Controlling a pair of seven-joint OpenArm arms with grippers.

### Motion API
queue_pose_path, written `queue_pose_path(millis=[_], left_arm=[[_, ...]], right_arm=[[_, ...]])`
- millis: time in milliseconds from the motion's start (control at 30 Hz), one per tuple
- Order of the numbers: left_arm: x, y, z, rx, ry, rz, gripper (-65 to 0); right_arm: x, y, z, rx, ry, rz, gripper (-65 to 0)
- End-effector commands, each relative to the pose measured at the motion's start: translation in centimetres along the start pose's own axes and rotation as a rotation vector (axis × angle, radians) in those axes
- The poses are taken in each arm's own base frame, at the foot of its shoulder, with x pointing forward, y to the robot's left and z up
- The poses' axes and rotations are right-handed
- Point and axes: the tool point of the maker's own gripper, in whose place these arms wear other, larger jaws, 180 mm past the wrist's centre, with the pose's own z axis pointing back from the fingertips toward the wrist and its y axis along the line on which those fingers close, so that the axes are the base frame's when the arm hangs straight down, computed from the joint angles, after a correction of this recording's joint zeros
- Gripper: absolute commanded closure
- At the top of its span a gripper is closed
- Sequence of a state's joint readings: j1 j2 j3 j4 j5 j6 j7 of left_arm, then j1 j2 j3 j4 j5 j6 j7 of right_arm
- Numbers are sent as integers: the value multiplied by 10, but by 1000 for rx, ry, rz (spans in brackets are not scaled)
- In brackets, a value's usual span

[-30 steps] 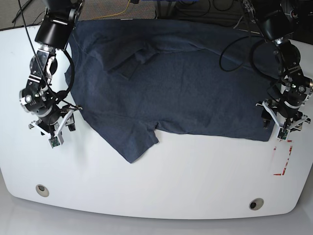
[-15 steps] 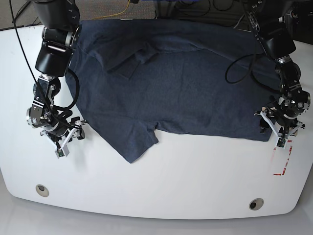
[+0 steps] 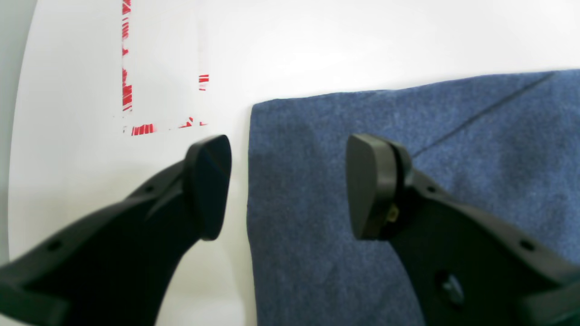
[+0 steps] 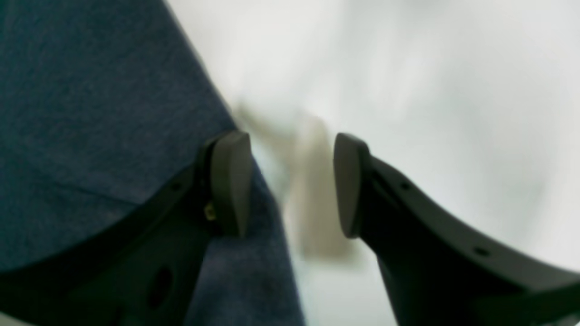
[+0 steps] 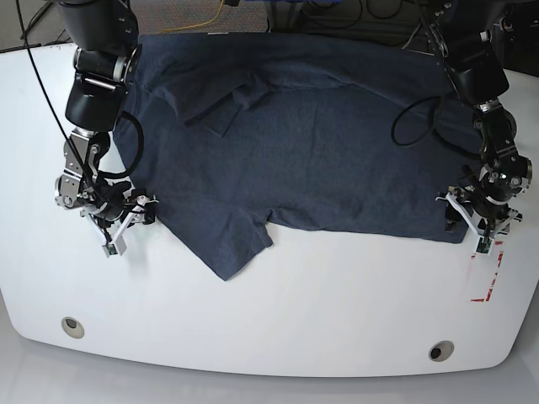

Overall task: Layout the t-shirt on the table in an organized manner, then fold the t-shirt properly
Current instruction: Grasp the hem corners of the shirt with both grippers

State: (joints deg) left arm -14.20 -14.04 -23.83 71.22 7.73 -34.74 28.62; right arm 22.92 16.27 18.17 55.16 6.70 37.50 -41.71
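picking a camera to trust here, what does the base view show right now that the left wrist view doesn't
Only the base view shows both arms, the two grommet holes and the shirt's sleeve pointing toward the near edge. Only the left wrist view shows the left fingers close up, standing open around the shirt's edge. Both show the t-shirt, the white table and red tape marks.

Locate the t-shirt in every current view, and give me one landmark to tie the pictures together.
Base: the t-shirt spreads across the middle and top, between both arms.
Left wrist: lower middle to right edge, its corner near the red tape.
Right wrist: left side, its edge slanting down to bottom centre.
Shared landmark: the shirt's border against the white table.
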Motion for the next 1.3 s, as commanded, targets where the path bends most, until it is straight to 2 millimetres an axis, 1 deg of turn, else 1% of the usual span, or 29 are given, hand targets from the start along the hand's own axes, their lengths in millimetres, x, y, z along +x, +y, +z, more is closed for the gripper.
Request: queue_pose_path(millis=[0,167,367,500,600,733,867,1000,1100,1167,1200,1233,1267], left_arm=[[24,13,4,28,-67,-9,-374],[24,13,4,28,-67,-9,-374],[23,13,5,27,-64,-10,-374],[21,13,5,26,-62,-10,-374],[21,13,5,26,-62,-10,-374],[20,12,4,24,-60,-9,-374],[20,11,4,23,-61,-8,-374],[23,12,4,24,-65,-8,-374],[24,12,4,25,-67,-8,-374],[24,11,4,24,-67,-7,-374],[24,12,4,25,-68,-6,-374],[24,12,4,25,-68,-6,-374],[24,12,4,27,-68,-5,-374]], right_arm=[[25,2,6,23,-84,-15,-286],[8,9,3,55,-57,-46,-286],[2,14,2,78,-45,-69,-286],[-13,17,0,81,-22,-75,-286],[-11,18,3,78,-33,-64,-286],[-19,20,5,74,-26,-53,-286],[-21,20,6,73,-25,-51,-286],[-28,21,5,73,-12,-54,-278],[-29,21,5,73,-11,-54,-237],[-30,21,5,73,-10,-55,-188],[-31,21,5,72,-6,-54,-152],[-31,21,5,72,-6,-54,-136],[-32,20,5,70,-3,-52,-93]])
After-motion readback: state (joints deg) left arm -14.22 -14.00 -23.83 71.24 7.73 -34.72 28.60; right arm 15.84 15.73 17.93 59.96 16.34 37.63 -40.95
